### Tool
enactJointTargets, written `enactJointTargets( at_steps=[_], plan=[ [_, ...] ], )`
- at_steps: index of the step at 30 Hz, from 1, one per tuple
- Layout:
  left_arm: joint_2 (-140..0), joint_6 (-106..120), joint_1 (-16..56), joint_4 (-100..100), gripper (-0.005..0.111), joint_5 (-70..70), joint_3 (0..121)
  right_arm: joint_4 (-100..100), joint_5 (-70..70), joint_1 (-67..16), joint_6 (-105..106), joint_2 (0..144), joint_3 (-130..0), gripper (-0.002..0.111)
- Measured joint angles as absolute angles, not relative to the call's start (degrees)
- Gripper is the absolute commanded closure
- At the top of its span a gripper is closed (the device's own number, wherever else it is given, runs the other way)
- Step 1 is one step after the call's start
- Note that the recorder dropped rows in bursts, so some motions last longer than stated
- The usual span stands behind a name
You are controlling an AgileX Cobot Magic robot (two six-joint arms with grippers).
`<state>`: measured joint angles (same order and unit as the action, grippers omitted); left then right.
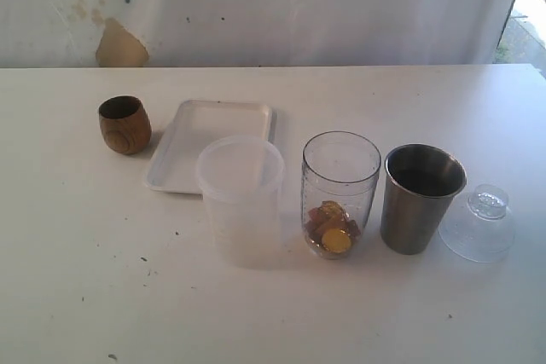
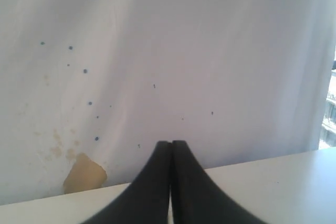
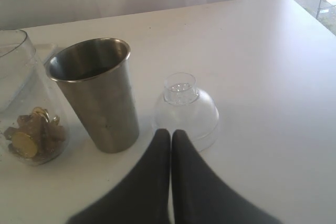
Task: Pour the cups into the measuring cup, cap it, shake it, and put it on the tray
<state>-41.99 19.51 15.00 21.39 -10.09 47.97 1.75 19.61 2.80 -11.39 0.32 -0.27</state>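
**Lid next, both grippers empty**

The left gripper [image 2: 170, 142] was closed on nothing, raised and facing the curtain beyond the desk [image 1: 85, 279]. The right gripper [image 3: 170, 131] was also closed and empty, hanging just short of the lid [image 3: 185, 106].

The measuring cup [image 1: 340, 193] stood upright about mid-desk, uncapped, with small brown and gold pieces at its bottom. The steel cup [image 1: 422, 198] stood just beside it, toward the right edge, and looked empty. The lid lay beyond that, nearest the right edge.

Pouring seemed done, so capping looked like the step in hand. To do it well, the right jaws would need to open wide enough for the lid's small neck, grip there, keep clear of the steel cup, and lower the lid squarely onto the rim.

Counted:
- Two cups: the steel cup, and the wooden cup [image 1: 124, 124] toward the far left corner.
- One measuring cup.
- One lid.
- One frosted jug [image 1: 241, 198].
- One tray [image 1: 205, 125], behind the jug.
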Motion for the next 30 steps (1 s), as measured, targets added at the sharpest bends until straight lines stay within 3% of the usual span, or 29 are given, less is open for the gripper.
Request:
enactJointTargets(
  at_steps=[13,30],
  plan=[
    [-20.13,19.4,15.0,21.41,0.107,-14.74,33.53,1.75,19.61,2.8,-11.39,0.32,-0.27,0.108],
    [-19.5,25.27,15.0,21.4,0.107,-17.6,29.82,1.75,19.61,2.8,-11.39,0.32,-0.27,0.108]
  ],
)
